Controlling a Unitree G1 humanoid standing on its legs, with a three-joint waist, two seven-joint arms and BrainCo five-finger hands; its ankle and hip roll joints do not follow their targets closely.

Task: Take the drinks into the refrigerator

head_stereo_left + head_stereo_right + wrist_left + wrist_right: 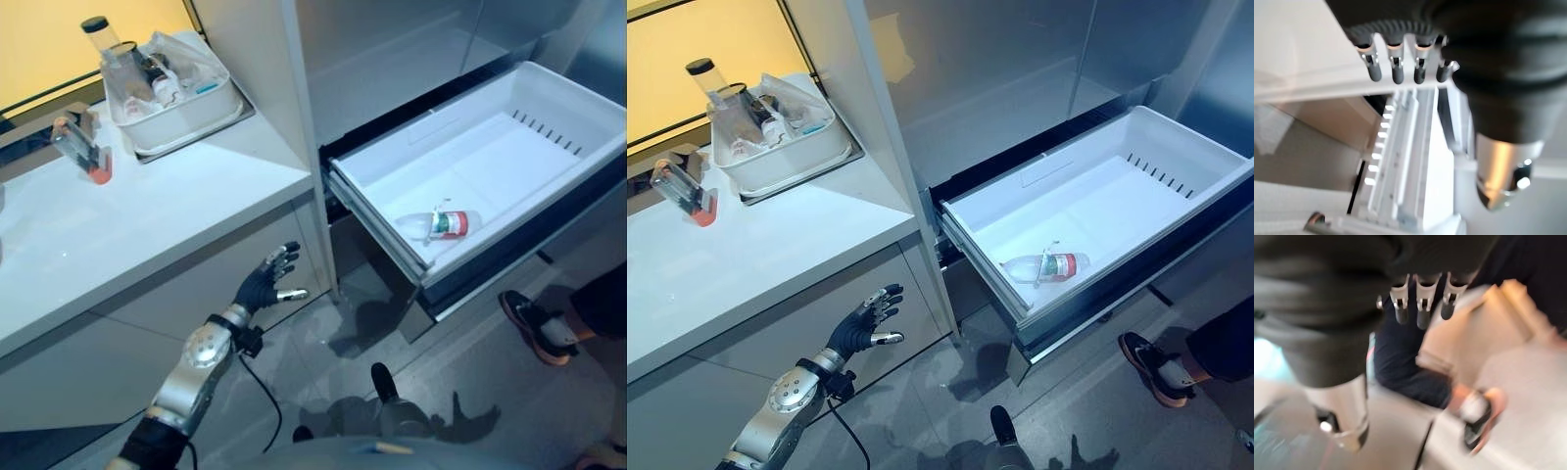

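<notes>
Worktop (pixel 118 225) on the left carries a small bottle (pixel 80 147) standing near its back edge and a white tub (pixel 176 113) of assorted items. Below its front edge hangs the left hand (pixel 265 284), fingers spread and relaxed, grasping nothing. To the right, the white refrigerator drawer (pixel 549 98) stands pulled out, and a drink bottle (pixel 443 224) lies on its side near the drawer's front wall. Right hand (pixel 1420 303) shows straight fingers, empty, with a person's shoe (pixel 534 328) beyond on the floor.

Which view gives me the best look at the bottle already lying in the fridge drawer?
The right eye view: the bottle lies on its side in the open white drawer, whole and unobstructed. The left eye view shows it too, nearer the drawer's front wall. The left wrist view catches the drawer's edge, not the bottle.
</notes>
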